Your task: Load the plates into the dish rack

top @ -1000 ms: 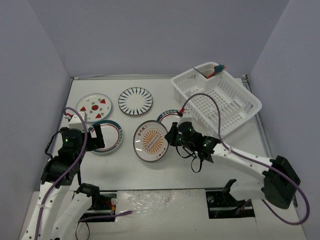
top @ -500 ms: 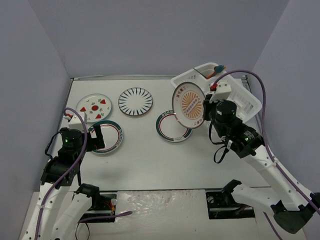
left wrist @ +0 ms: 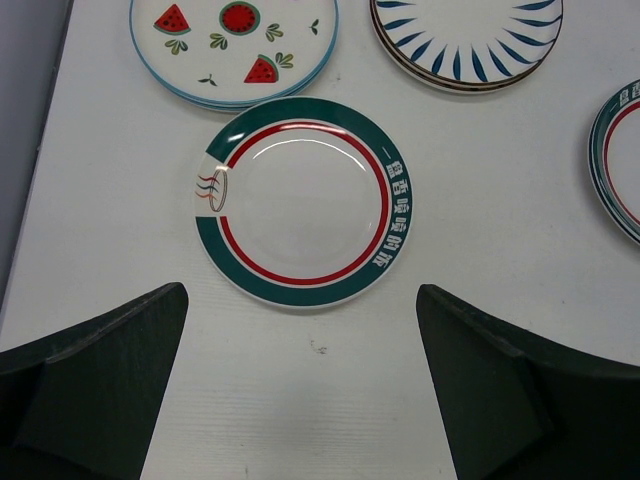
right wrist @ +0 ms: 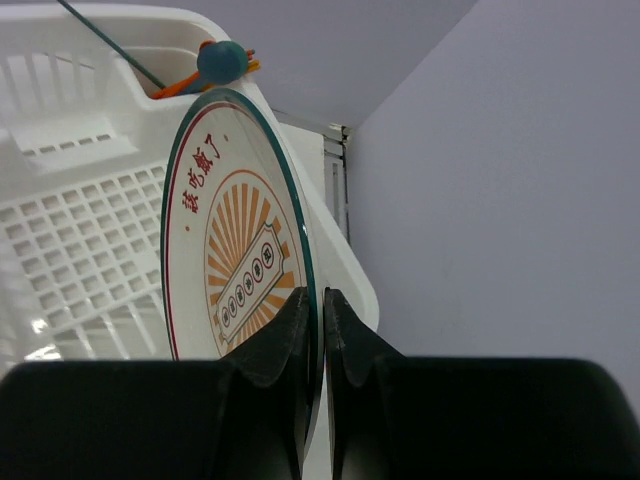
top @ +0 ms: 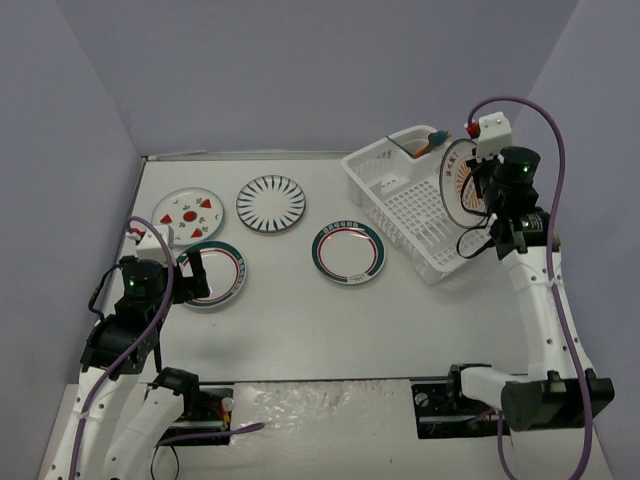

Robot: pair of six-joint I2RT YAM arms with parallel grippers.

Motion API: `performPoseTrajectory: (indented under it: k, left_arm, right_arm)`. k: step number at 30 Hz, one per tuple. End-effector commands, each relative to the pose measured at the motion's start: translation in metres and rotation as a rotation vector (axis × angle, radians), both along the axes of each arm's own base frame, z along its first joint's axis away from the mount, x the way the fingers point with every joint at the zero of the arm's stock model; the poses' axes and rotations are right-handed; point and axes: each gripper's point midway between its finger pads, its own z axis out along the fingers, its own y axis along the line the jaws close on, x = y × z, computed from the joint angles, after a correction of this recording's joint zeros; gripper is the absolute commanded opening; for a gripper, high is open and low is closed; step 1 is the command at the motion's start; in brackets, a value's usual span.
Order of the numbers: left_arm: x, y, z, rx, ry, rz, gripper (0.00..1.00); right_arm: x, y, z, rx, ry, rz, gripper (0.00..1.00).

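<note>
Orange sunburst plate (right wrist: 235, 250) on edge over the dish rack (top: 375, 147).
Your right gripper (right wrist: 320, 305) pinches the glossy round plate's rim, face vertical, above the white perforated plastic rack at the table's (top: 300, 330) far right corner, arm raised high. Your left gripper (left wrist: 300, 295) stands spread above a green-and-red rimmed plate (left wrist: 300, 200) near the left edge.

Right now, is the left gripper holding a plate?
No, the left gripper is open and empty in its wrist view, with the green-and-red rimmed plate lying flat on the table ahead of it.
</note>
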Motion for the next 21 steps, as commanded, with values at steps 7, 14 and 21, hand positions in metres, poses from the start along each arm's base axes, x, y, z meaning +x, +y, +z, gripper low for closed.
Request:
performPoseTrajectory:
  k: [7, 14, 21]
  left_arm:
    - [0.012, 0.0, 0.014, 0.006, -0.044, 0.01, 0.97]
    - [0.017, 0.006, 0.004, 0.044, 0.002, 0.043, 0.97]
    - [0.018, 0.009, 0.005, 0.06, -0.007, 0.051, 0.97]
  right_arm:
    - [0.058, -0.044, 0.029, -0.334, -0.063, 0.139, 0.0]
    - [0.084, -0.042, 0.01, -0.375, -0.07, 0.191, 0.0]
    - [0.099, -0.051, -0.013, -0.398, -0.043, 0.181, 0.0]
